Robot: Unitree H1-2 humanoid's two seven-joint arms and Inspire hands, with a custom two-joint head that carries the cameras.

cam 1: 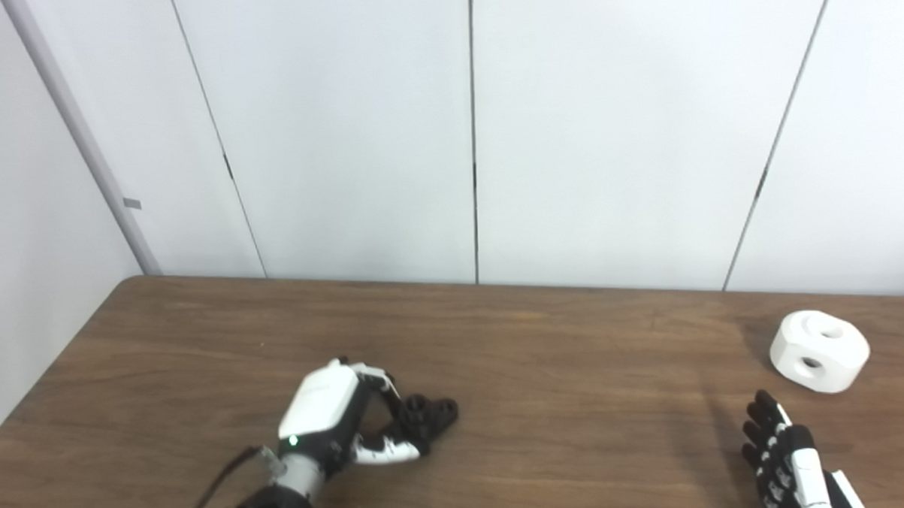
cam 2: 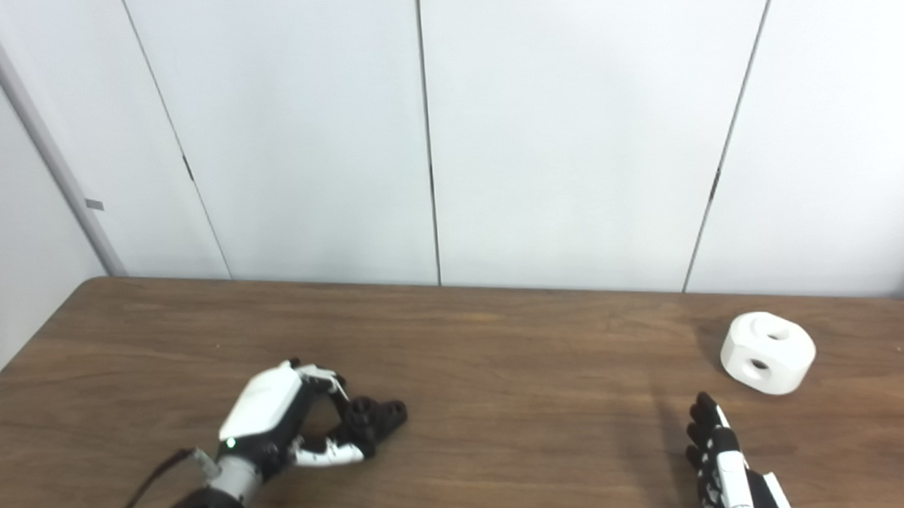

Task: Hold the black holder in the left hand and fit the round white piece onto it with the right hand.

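Risk first: our left hand (cam 1: 330,412) curls its fingers and thumb around the black holder (cam 1: 426,416), low on the wooden table (cam 1: 561,355) (grip seemingly shallow), so lifting could spill it. Our right hand (cam 1: 778,453), fingers spread and empty, sits near the round white piece (cam 1: 820,350). Neither view adds anything.

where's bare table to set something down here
Bare wood spans the middle, between the left hand closed around the black holder and the right hand. The far-left corner is bare too. Tightest: far right, around the round white piece.
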